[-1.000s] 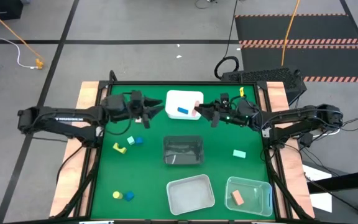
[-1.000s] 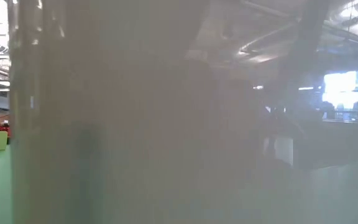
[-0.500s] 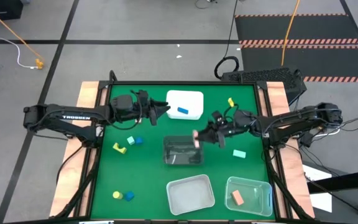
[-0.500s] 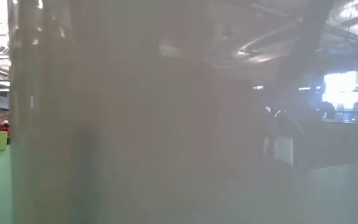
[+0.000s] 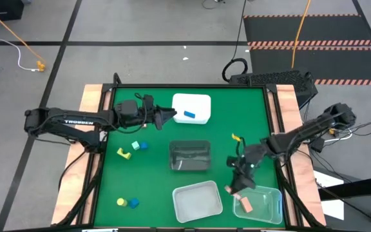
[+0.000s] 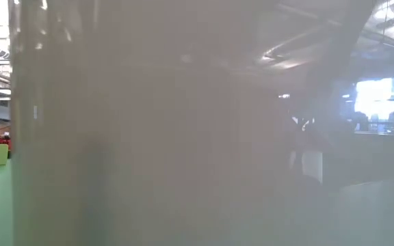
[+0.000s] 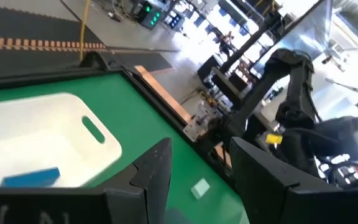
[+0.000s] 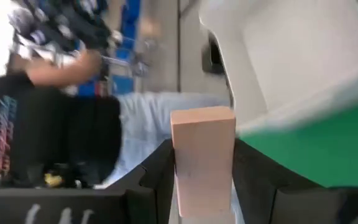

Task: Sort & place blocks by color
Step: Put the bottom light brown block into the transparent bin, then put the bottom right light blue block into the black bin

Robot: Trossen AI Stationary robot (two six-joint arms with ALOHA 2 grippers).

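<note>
- On the green table (image 5: 153, 174), four tubs: a white one (image 5: 192, 108) at the far edge, a dark one (image 5: 190, 156) mid-table, a frosted one (image 5: 198, 200) and a clear one (image 5: 258, 202) along the near edge.
- Right gripper (image 5: 232, 189) hangs just beside the clear tub's rim, fingers clamped on a salmon pink block (image 8: 202, 158); another pink block (image 5: 245, 205) lies inside that tub.
- Left gripper (image 5: 170, 115) sits beside the white tub, fingers apart with nothing between them.
- One blue bar (image 5: 189, 115) lies in the white tub.
- Loose blocks on the left side of the table: yellow bar (image 5: 123, 153), mint cube (image 5: 134, 146), blue cube (image 5: 143, 145); near the front, yellow cube (image 5: 121, 202) touching blue cube (image 5: 133, 203).
</note>
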